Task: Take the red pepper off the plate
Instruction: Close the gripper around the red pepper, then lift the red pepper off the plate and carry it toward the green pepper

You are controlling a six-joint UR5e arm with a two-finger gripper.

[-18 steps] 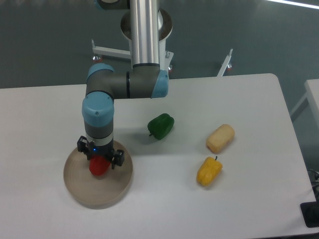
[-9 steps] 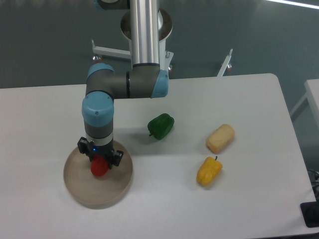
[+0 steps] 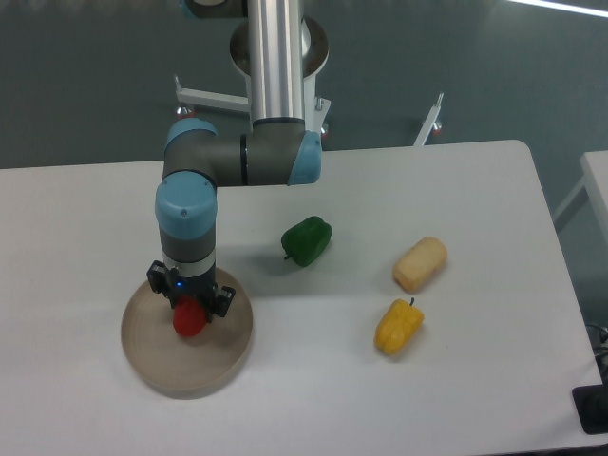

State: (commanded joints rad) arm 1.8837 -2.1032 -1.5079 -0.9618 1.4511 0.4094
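The red pepper (image 3: 189, 319) is small and glossy and sits over the middle of the round beige-tan plate (image 3: 152, 359) at the table's left front. My gripper (image 3: 190, 306) points straight down over the plate and its fingers are closed against the pepper's sides. The pepper's upper part is hidden by the gripper body. I cannot tell whether the pepper touches the plate or hangs just above it.
A green pepper (image 3: 307, 240) lies right of the arm near the table's middle. A yellow pepper (image 3: 398, 326) and a pale beige bread-like piece (image 3: 420, 263) lie further right. The white table's (image 3: 456, 389) edge runs along the right.
Since a second ago the fingers have drawn in onto the red pepper, which now looks narrower between them. The arm has hardly moved since half a second ago.
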